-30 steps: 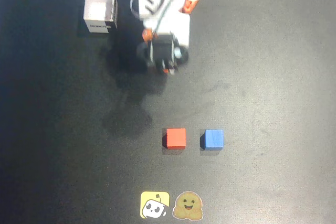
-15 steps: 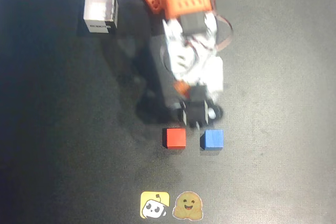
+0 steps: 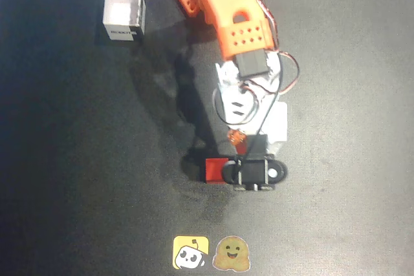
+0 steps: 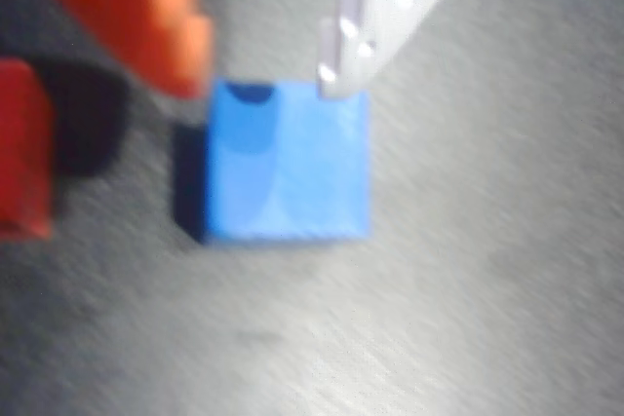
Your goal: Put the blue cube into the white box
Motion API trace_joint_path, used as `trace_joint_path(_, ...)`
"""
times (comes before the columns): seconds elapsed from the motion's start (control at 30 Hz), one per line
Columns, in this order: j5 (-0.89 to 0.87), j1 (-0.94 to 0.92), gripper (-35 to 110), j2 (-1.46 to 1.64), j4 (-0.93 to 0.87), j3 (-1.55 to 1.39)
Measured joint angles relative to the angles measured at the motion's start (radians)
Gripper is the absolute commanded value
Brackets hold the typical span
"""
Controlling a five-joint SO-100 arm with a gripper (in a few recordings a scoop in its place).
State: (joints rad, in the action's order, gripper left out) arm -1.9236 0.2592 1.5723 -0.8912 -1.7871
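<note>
Overhead, white box [image 3: 123, 12] open-topped, gripper [image 4: 263, 85] over blue cube [image 4: 288, 165]

wrist view blurred | red cube [image 4: 21, 148] cut by left edge | white box [image 3: 123, 12] label unreadable

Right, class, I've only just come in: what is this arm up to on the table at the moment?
The orange and white arm is stretched out over the black table, its claw poised above the blue cube. In the wrist view the orange and white fingers sit apart at the cube's top corners, not yet closed on it. The red cube lies right beside it. The white box stands empty at the far corner, so nothing has been lifted yet.
</note>
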Motion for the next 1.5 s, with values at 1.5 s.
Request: trace_joint_path(1.5, 0.000, 0.067, 21, -0.299, 0.265, 0.011)
